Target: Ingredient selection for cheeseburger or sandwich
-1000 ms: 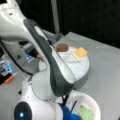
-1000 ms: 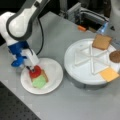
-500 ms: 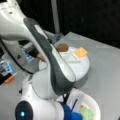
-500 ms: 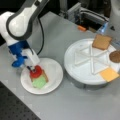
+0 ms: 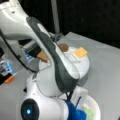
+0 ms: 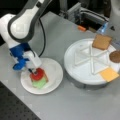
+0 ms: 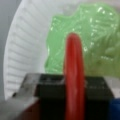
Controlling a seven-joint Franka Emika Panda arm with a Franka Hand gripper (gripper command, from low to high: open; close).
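Over the white plate at a front view's left, the hand pinches the red disc edge-on above the green lettuce, so the disc should be laid flat and centred on it.

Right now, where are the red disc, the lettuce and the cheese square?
red disc point(image 7: 73, 75): wrist view, on its upturned edge, in the gripper.
lettuce point(image 7: 100, 37): wrist view, its crinkled top, on the plate.
cheese square point(image 6: 109, 74): a front view, its middle, on the tray.
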